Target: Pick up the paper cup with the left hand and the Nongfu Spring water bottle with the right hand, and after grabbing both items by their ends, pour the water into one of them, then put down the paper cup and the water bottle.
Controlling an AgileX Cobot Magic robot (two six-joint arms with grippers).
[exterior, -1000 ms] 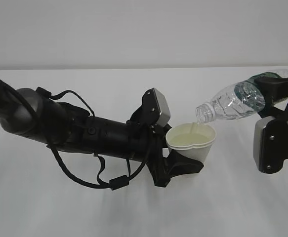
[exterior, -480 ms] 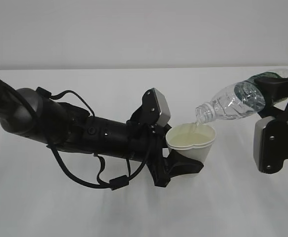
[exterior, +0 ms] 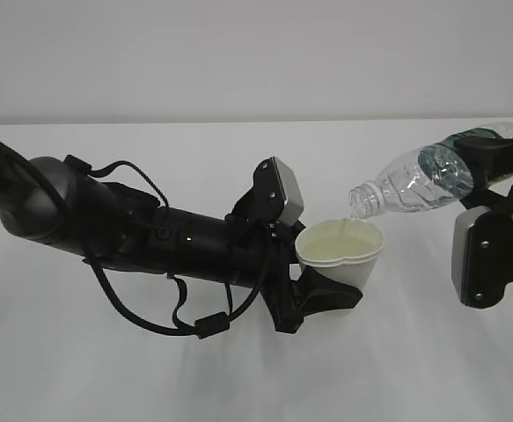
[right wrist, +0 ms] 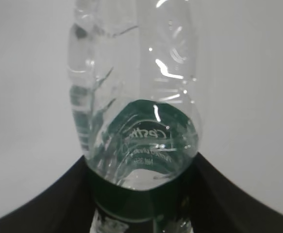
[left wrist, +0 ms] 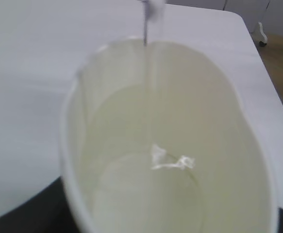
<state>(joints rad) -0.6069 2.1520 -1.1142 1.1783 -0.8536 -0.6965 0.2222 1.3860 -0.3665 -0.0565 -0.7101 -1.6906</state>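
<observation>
**Midway: water going into the cup, set-down still to come**

Right now the pour looks to be underway. Taking the small white paper cup (exterior: 341, 252) with its rolled rim and cream inside as the landmark: it is held off the white table (exterior: 238, 378), squeezed slightly oval at its lower end by the black two-finger gripper of the left hand (exterior: 319, 294), whose long black cabled arm stretches away to the cup's left. That gripper is pinching the paper cup.

Just above the cup's far-right rim hangs the open mouth of the small clear ribbed plastic Nongfu Spring water bottle (exterior: 414, 183), tipped neck-down, its dark green label band up and to the right of the cup. The right hand (exterior: 489, 163) clamps the bottle around its green label.

From the left wrist view a thin thread of clear water (left wrist: 148, 63) drops inside the cup's back wall, and water already fills a good part of the cup (left wrist: 170, 160). Through the right wrist view the bottle (right wrist: 136, 111) looks mostly drained, though I can't judge how much remains.

So, as I read it: both pickups done, pouring in progress or near its end. Left to do: tipping the bottle upright, then setting both cup and bottle down on the table.
</observation>
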